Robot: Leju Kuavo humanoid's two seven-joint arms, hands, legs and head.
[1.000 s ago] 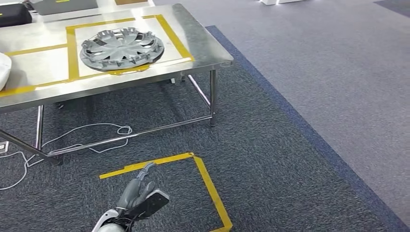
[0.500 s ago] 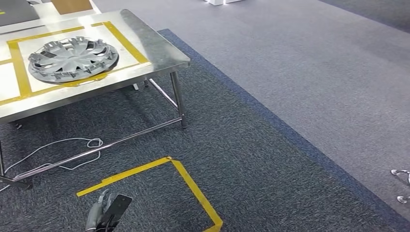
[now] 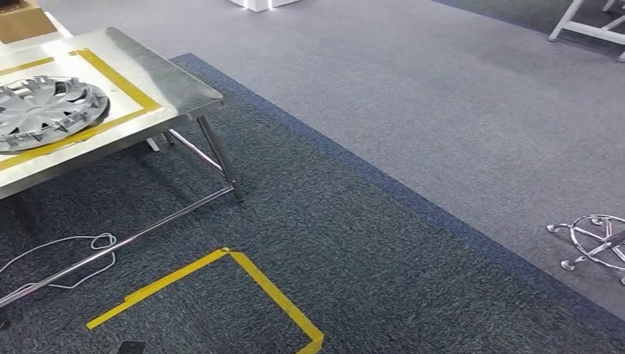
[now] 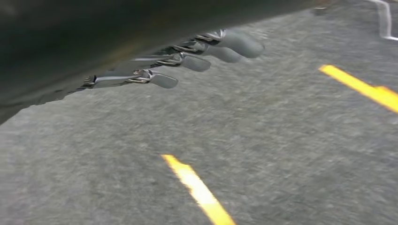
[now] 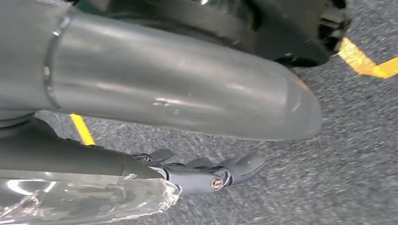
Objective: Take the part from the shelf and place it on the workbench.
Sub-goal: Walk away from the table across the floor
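A dark carpet [image 3: 383,251] is seen across the lower floor, edged by a blue strip and bordered by a paler grey carpet [image 3: 413,81] further off. A steel workbench [image 3: 166,77] stands at the upper left, its top marked with yellow tape. The part [image 3: 44,110], a silver wheel cover, lies flat on the workbench inside the taped outline, partly cut off by the frame edge. A white cable [image 3: 81,247] is looped on the carpet under the workbench beside its lower rail. A corner of yellow floor tape [image 3: 250,276] is laid on the dark carpet in front of the workbench. A chrome chair base [image 3: 593,240] on castors is seen at the right edge. In the left wrist view the left hand [image 4: 187,58] hangs over the carpet with its fingers [image 4: 225,52] stretched out, slightly apart, holding nothing. In the right wrist view the right hand [image 5: 206,173] is largely hidden by the arm; its fingers [image 5: 241,165] appear extended and empty, though the blur leaves this uncertain.
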